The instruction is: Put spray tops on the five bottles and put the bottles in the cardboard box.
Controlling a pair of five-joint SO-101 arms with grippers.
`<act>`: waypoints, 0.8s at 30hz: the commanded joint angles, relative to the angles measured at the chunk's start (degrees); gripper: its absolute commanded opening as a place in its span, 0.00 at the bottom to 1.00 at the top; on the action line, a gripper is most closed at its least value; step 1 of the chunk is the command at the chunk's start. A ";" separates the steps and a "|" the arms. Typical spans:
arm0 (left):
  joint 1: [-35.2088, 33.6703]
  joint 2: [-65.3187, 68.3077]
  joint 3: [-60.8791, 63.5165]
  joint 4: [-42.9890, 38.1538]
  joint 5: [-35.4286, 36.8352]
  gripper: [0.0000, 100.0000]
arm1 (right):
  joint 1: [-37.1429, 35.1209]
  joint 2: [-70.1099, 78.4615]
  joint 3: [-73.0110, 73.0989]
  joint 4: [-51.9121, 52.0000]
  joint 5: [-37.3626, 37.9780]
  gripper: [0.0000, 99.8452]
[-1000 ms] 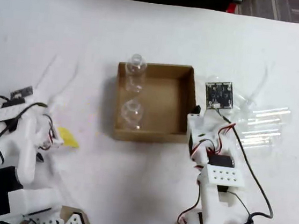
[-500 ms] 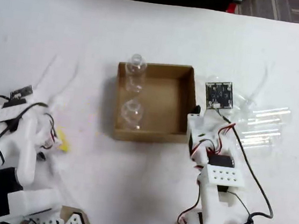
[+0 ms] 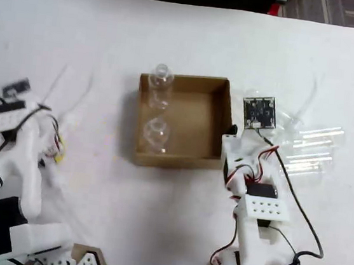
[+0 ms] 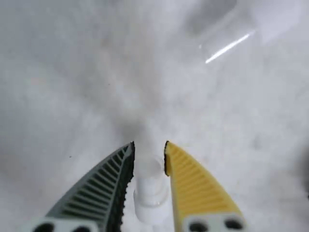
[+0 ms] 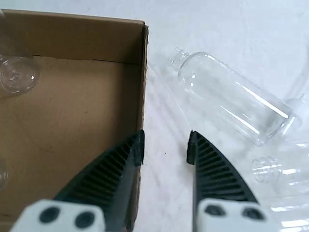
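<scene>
Left arm (image 3: 12, 146) has swung toward the table's far-left side since 1.0 s ago. Its yellow finger (image 3: 58, 149), then stuck out toward the box, now sits tucked beside the wrist. Right arm (image 3: 249, 173) and all bottles unchanged.

Left gripper (image 4: 148, 145): fingers nearly together, pinching a small white spray top (image 4: 149, 188). Top's long axis runs along the fingers. It appears close above the white table (image 4: 58, 72), well apart from the cardboard box (image 3: 195, 83). Which end leads: cannot tell.

Right gripper (image 5: 164, 145): fingers part open, holding nothing, 1 finger over the box wall, the other outside it.

2 clear bottles (image 3: 155, 134) stand in the box, apparently without tops. An uncapped bottle (image 5: 231, 96) lies on its side just outside the box, neck toward the box wall, base away.

Step judged: fetching a spray top, early in the task. Next move likely calls for carrying the top to a bottle neck, lined up with the neck's axis. A lying bottle would need steadying first.
</scene>
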 commanded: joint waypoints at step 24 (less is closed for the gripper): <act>9.71 -0.66 -24.26 2.37 17.32 0.45 | -0.75 -1.54 -1.49 -1.10 0.00 0.13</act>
